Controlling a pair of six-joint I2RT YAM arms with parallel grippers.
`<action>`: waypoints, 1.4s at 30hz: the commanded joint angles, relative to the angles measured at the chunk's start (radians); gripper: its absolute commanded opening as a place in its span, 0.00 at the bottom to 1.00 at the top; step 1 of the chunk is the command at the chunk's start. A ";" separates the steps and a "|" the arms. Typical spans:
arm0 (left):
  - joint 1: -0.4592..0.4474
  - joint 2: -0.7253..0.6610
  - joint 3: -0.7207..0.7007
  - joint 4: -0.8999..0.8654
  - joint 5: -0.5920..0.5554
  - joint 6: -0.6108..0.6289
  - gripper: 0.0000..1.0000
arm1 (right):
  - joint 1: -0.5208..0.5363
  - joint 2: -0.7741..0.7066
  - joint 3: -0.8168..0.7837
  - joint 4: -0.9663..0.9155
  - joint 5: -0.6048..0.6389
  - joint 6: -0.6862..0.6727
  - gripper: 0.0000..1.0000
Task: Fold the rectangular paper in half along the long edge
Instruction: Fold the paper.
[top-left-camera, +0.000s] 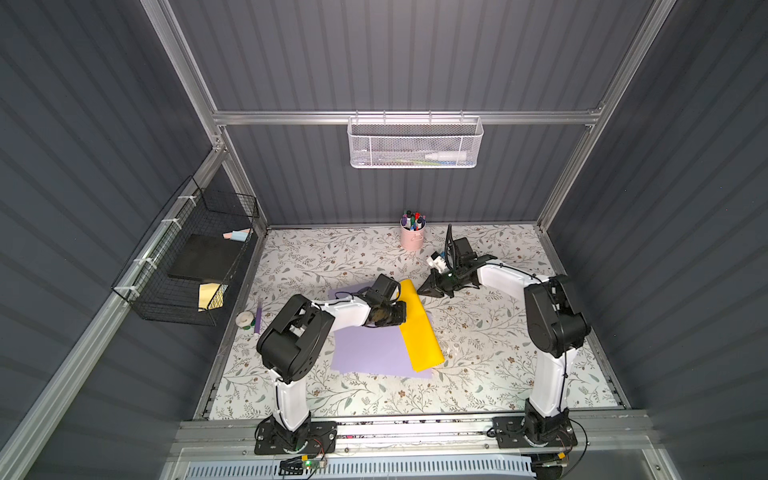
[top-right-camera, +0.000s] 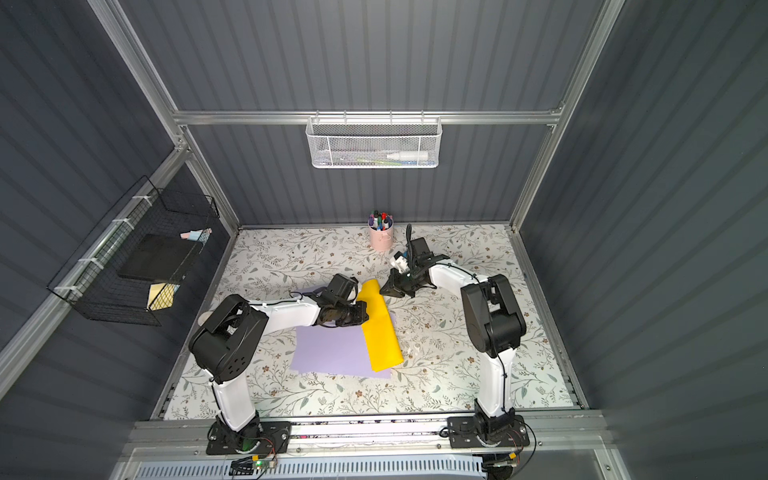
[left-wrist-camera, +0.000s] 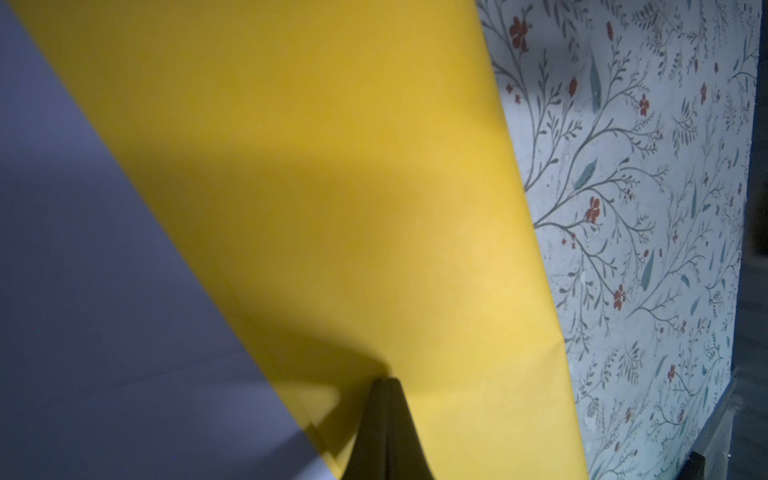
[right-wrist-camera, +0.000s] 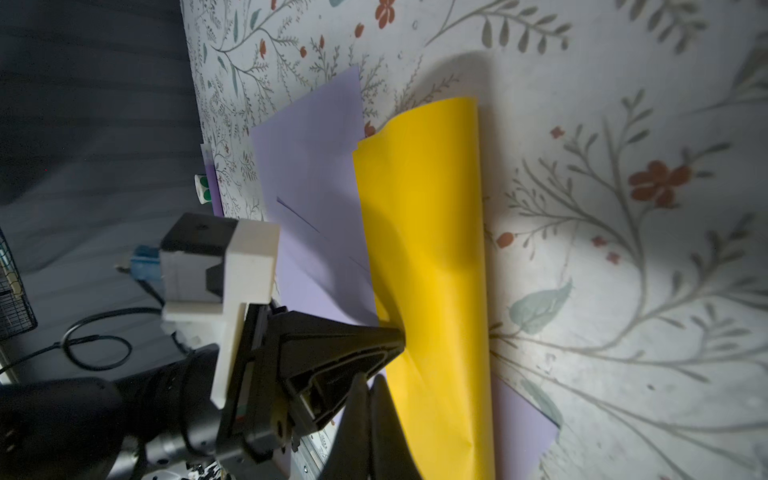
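Jaws closed: left gripper (left-wrist-camera: 386, 384), right gripper (top-left-camera: 420, 290)

- Floral table (top-left-camera: 498, 332) carries everything.
- Lilac sheet (top-left-camera: 370, 349) lies flat on it, beneath the left claw (top-left-camera: 404, 311).
- Yellow paper (top-left-camera: 422, 336) lies mostly on that sheet, its far end just beside the right claw (top-left-camera: 419, 291).
- Pink marker cup (top-left-camera: 411, 239) stands beyond the right claw.
- White roll (top-left-camera: 245, 319) and purple stick (top-left-camera: 258, 318) lie well left of the left claw.
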 joint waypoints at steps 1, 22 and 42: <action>-0.006 0.026 -0.043 -0.096 -0.027 -0.003 0.00 | 0.008 0.064 0.042 -0.002 -0.080 -0.008 0.06; -0.006 0.020 -0.045 -0.110 -0.031 -0.001 0.00 | -0.036 0.186 -0.061 0.009 0.029 0.000 0.04; -0.005 0.021 -0.047 -0.117 -0.031 0.005 0.00 | -0.072 0.033 -0.014 -0.014 -0.014 -0.009 0.06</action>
